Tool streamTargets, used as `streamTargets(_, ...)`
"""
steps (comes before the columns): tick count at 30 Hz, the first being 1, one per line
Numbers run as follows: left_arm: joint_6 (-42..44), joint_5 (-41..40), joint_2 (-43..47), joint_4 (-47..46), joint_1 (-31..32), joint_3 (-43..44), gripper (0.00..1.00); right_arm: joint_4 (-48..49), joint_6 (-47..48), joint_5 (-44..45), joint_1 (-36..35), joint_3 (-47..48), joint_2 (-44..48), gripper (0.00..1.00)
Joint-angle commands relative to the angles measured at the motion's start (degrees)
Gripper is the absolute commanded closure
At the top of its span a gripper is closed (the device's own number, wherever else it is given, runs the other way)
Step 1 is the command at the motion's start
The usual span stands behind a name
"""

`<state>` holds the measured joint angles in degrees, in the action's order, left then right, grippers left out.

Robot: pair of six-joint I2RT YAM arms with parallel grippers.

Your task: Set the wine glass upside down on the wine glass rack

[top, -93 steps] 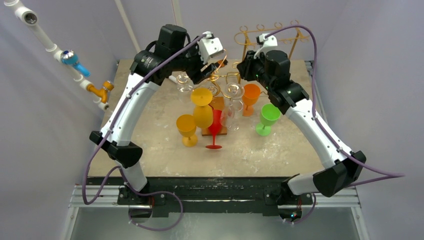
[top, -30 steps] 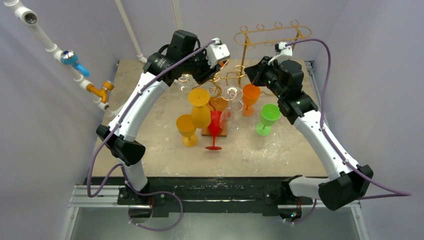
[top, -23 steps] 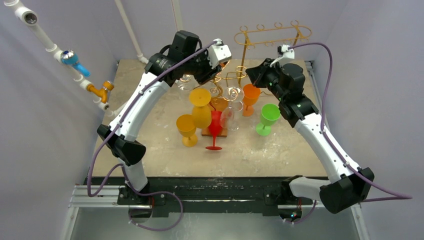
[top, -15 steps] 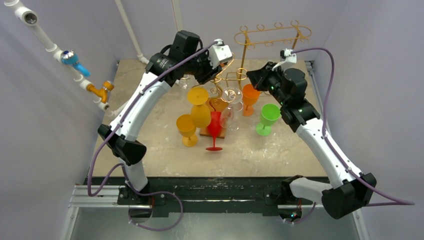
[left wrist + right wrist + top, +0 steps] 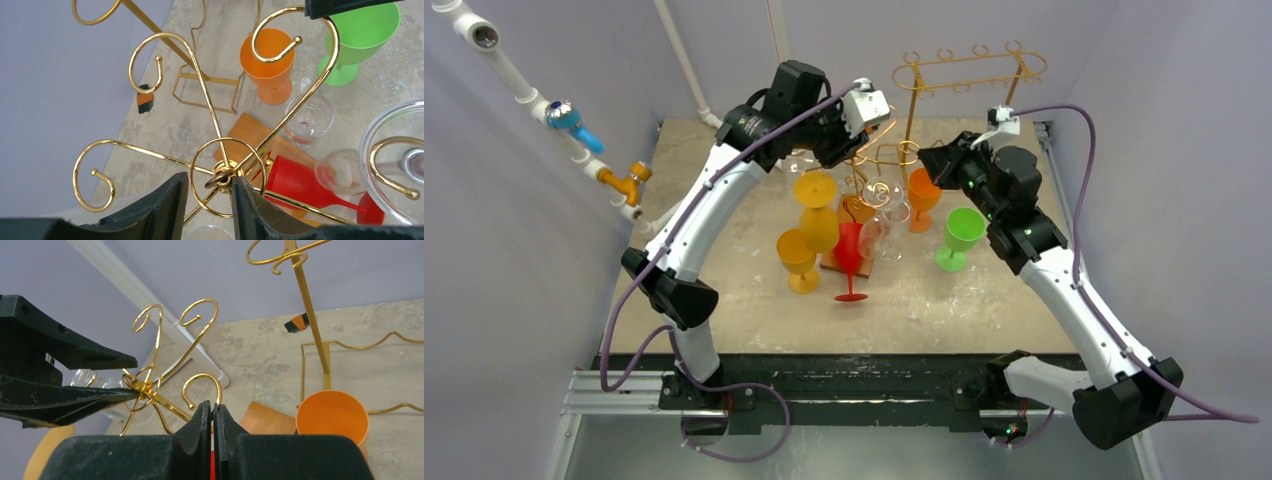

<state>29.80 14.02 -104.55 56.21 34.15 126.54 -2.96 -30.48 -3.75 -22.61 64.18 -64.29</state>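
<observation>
A gold wine glass rack with curled arms stands on a wooden base mid-table. Hanging upside down on it are a yellow wine glass, a red one and clear ones. My left gripper hovers over the rack's centre ring, open, with the top knob between its fingers and touching the right finger. From the right, my right gripper is shut on the thin wire of one curled arm.
A yellow goblet, an orange cup and a green goblet stand upright around the rack. A second, taller gold rack stands at the back. A small brush lies by the wall. Pipes run along the left.
The right arm has swung outward to the right, gripper still at the rack's arm. The rack and its hanging glasses shifted slightly left. The left jaws narrowed by nearly half.
</observation>
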Motion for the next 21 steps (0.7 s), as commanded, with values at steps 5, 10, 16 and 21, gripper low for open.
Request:
streamTargets(5, -6.5, -17.3, -4.0, 0.1, 0.0, 2.2, 0.60, -8.9, -1.9, -7.3, -6.7, -3.3, 2.5, 1.00)
streamTargets(10, -6.4, -17.5, -4.5, 0.1, 0.2, 3.0, 0.61, -8.8, -2.9, -5.0, -10.5, -3.9, 2.8, 1.00)
streamTargets(16, -6.3, -17.3, -4.6, 0.0, 0.2, 2.7, 0.61, -8.7, -3.9, -3.1, -12.9, -5.4, 4.1, 1.00)
streamTargets(21, -6.0, -17.2, -4.0, 0.1, 0.2, 2.0, 0.61, -11.7, -2.6, -1.3, -12.8, -2.5, 4.7, 1.00)
